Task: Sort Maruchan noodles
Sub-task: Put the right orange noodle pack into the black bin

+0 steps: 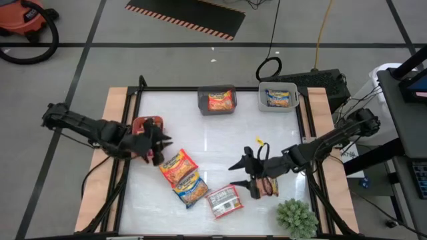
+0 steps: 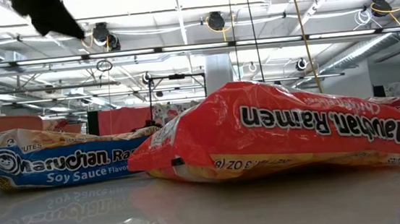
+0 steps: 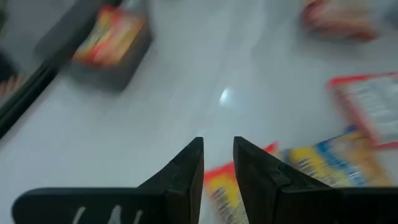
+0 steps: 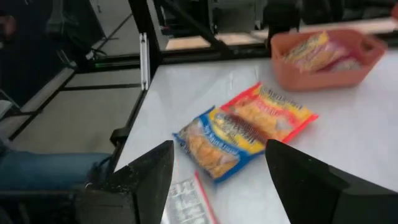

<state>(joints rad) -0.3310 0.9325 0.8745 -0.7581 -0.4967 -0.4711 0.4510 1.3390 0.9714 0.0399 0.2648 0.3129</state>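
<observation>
Seen from above, six noodle packets can be counted on or near the white surface (image 1: pixel 220 153): a red-trimmed packet (image 1: pixel 177 167), a blue-trimmed packet (image 1: pixel 190 189) touching it on the side away from the bins, and a pale packet (image 1: pixel 225 202) lying back-up just beside the blue one; one packet lies in the dark grey bin (image 1: pixel 217 101), one in the light grey bin (image 1: pixel 278 97), and a dark-red one (image 1: pixel 268 186) sits under the right tool (image 1: pixel 245 175). A red bin (image 1: pixel 148 125) is partly hidden by the left tool (image 1: pixel 162 141), and a green plant (image 1: pixel 297 217) stands at the near edge, beyond the right tool from the red-trimmed packet. The right tool's jaws are spread wide and hold nothing; the left tool hangs just beside the red-trimmed packet. In the low view, two packets are made out in front, the blue-trimmed one (image 2: pixel 59 164) touching the red-trimmed one (image 2: pixel 274 131); the printed words "Soy Sauce" can be read here alone. In the left wrist view, the fingers (image 3: pixel 186 171) are seen nearly closed with a narrow gap, empty, above the red-trimmed packet. In the right wrist view, the red bin (image 4: pixel 326 59) is shown to hold packets, unseen from above, and the fingers (image 4: pixel 152 174) stand far apart.
</observation>
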